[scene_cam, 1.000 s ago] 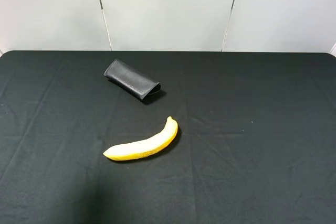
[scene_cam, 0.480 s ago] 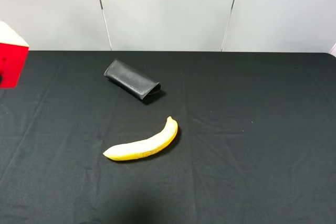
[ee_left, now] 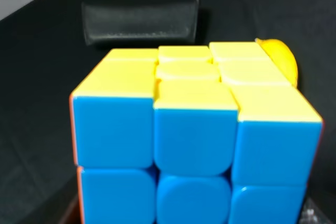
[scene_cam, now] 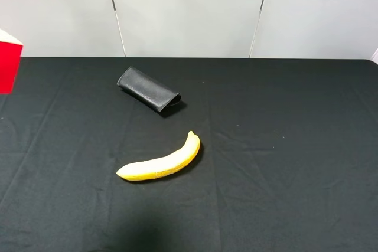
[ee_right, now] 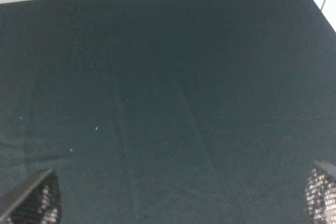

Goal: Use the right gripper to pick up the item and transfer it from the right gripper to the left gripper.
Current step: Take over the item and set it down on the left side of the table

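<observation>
While puzzle cube [ee_left: 194, 135] blocks left wrist view, banana [scene_cam: 162, 160], black case [scene_cam: 149, 90] beyond

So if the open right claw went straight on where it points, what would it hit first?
Probably just the black tablecloth; the right gripper frames only cloth, no object, though depth is unclear.

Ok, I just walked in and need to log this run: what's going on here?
The puzzle cube is up off the black-clothed table at the left edge of the high view. It fills the left wrist view, so the left gripper seems to hold it, its fingers hidden. The right gripper hangs open and empty over a bare patch of cloth. The banana and black case lie on the table.
</observation>
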Available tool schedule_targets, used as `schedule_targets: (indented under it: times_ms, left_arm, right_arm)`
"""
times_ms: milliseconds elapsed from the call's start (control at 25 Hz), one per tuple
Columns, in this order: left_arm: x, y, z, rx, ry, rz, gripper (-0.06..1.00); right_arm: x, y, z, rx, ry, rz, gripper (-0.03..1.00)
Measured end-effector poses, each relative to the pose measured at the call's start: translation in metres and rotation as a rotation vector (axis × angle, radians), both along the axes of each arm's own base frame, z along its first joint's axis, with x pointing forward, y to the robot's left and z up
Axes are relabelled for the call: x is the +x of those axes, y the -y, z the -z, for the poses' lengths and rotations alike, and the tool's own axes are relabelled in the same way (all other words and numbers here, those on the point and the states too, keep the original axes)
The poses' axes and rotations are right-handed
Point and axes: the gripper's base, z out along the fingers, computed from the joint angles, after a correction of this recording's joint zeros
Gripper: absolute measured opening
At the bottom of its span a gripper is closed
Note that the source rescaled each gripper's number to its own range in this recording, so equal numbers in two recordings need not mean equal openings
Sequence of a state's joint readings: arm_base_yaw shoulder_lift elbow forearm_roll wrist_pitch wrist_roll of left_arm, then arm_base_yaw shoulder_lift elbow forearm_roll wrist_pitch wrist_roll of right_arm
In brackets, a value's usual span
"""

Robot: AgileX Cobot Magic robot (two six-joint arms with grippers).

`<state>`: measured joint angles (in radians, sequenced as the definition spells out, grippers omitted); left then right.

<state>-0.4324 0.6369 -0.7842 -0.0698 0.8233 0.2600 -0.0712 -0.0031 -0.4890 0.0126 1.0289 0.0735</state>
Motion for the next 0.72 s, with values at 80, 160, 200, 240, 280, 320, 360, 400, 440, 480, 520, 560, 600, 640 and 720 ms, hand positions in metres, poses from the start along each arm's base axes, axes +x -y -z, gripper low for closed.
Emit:
schedule_targets:
  times_ms: [80,160,200,240,280,320,360,400,440,480,520,560,600,640,720]
  left_arm:
    - [0.005,-0.006,0.000,-0.026,0.013,-0.073,0.00]
    - [0.010,-0.013,0.004,-0.034,0.022,-0.149,0.00]
    - [0.013,-0.017,0.007,-0.035,0.029,-0.189,0.00]
    - [0.016,-0.020,0.010,-0.037,0.039,-0.224,0.00]
    - [0.018,-0.022,0.014,-0.037,0.042,-0.249,0.00]
    - [0.020,-0.025,0.019,-0.037,0.050,-0.276,0.00]
    - [0.022,-0.027,0.025,-0.034,0.055,-0.298,0.00]
    - [0.024,-0.029,0.029,-0.031,0.060,-0.315,0.00]
    - [0.026,-0.031,0.035,-0.029,0.061,-0.332,0.00]
    - [0.028,-0.032,0.042,-0.027,0.055,-0.347,0.00]
    - [0.030,-0.033,0.047,-0.025,0.047,-0.362,0.00]
    - [0.033,-0.035,0.053,-0.025,0.028,-0.377,0.00]
    - [0.037,-0.036,0.058,-0.027,0.009,-0.395,0.00]
    - [0.042,-0.037,0.062,-0.026,-0.003,-0.408,0.00]
    - [0.047,-0.037,0.063,-0.029,-0.006,-0.418,0.00]
  right_arm:
    - [0.000,0.000,0.000,0.000,0.000,0.000,1.00]
    - [0.000,0.000,0.000,0.000,0.000,0.000,1.00]
    - [0.000,0.000,0.000,0.001,0.000,0.000,1.00]
    - [0.000,0.000,0.000,0.001,0.000,0.000,1.00]
    - [0.000,0.000,0.000,0.001,0.000,0.000,1.00]
    - [0.000,0.000,0.000,0.001,0.000,0.000,1.00]
    - [0.000,0.000,0.000,0.001,0.000,0.000,1.00]
    - [0.000,0.000,0.000,0.001,0.000,0.000,1.00]
    - [0.000,0.000,0.000,0.001,0.000,0.000,1.00]
    - [0.000,0.000,0.000,0.001,0.000,0.000,1.00]
    - [0.000,0.000,0.000,0.001,0.000,0.000,1.00]
    - [0.000,0.000,0.000,0.001,0.000,0.000,1.00]
    - [0.000,0.000,0.000,0.001,0.000,0.000,1.00]
    - [0.000,0.000,0.000,0.001,0.000,0.000,1.00]
    - [0.000,0.000,0.000,0.001,0.000,0.000,1.00]
